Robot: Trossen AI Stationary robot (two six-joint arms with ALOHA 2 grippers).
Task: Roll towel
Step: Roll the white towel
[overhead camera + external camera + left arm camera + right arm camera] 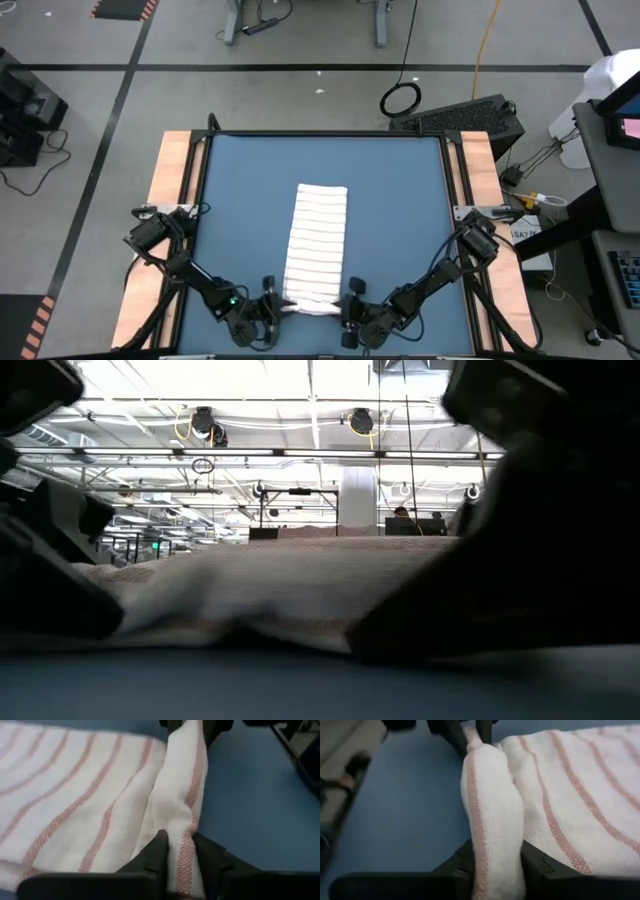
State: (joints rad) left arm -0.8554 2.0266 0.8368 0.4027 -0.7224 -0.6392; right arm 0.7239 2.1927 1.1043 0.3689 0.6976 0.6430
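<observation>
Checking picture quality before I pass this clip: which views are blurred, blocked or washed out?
Low view: bright ceiling lights glare, dark out-of-focus arm shapes block both sides, the towel is soft. Left wrist view: towel weave sharp, the left tool near and dark. Right wrist view: the right tool blurred at the frame edge. High view: evenly lit.
</observation>
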